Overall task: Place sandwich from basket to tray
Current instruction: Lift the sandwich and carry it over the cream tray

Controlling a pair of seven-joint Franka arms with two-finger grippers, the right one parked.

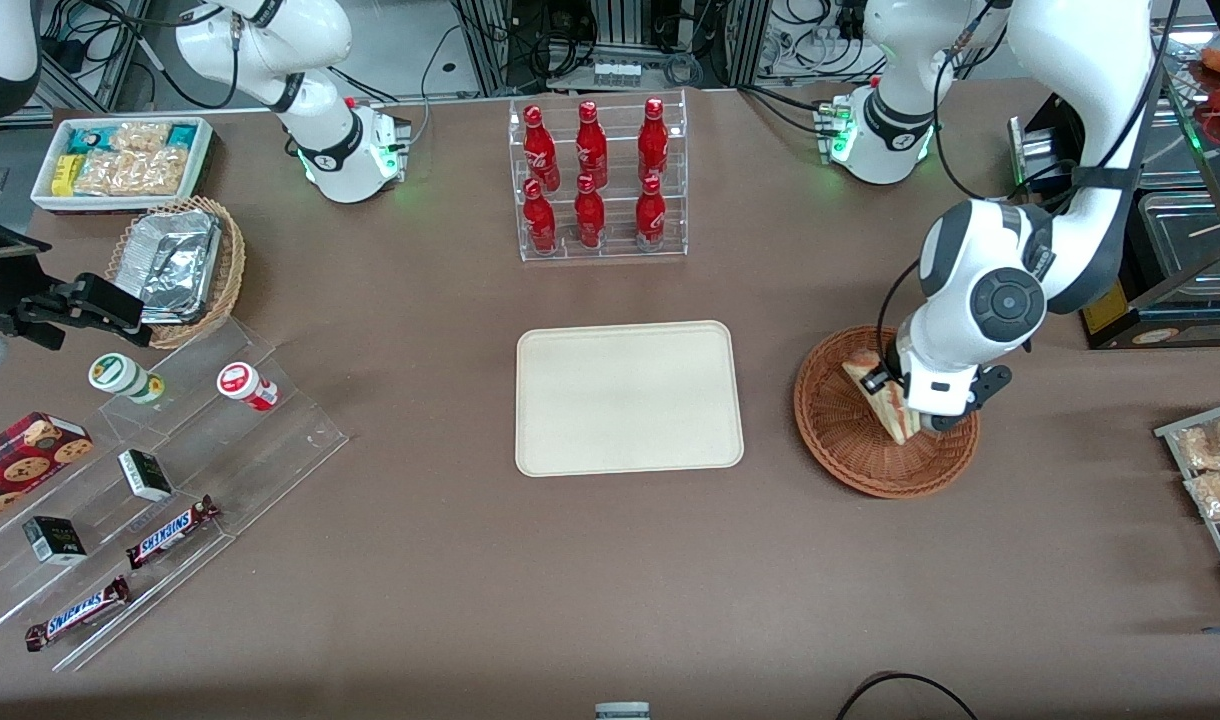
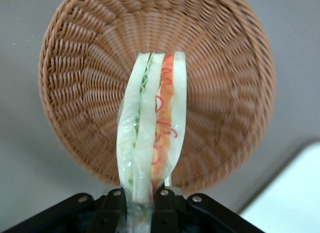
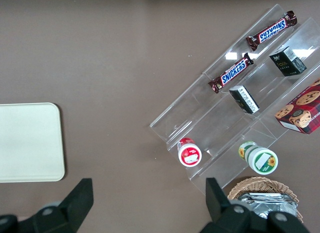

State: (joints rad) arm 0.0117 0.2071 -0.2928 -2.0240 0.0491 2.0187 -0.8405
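The sandwich (image 1: 882, 392) is a wedge of white bread in clear wrap with green and red-orange filling along its cut edge (image 2: 152, 138). My left gripper (image 1: 915, 408) is shut on its upper end, one black finger on each side. It hangs over the round reddish-brown wicker basket (image 1: 850, 455), whose woven floor (image 2: 85, 83) lies below with nothing else in it. The cream tray (image 1: 630, 398) lies flat beside the basket, toward the parked arm's end of the table. One tray corner (image 2: 292, 198) shows in the left wrist view.
A clear rack of red bottles (image 1: 600, 180) stands farther from the front camera than the tray. Toward the parked arm's end are a stepped acrylic shelf with Snickers bars (image 1: 170, 530), a tan basket with foil container (image 1: 180, 265) and a white snack bin (image 1: 120, 160). Snack packets (image 1: 1215, 470) lie toward the working arm's end.
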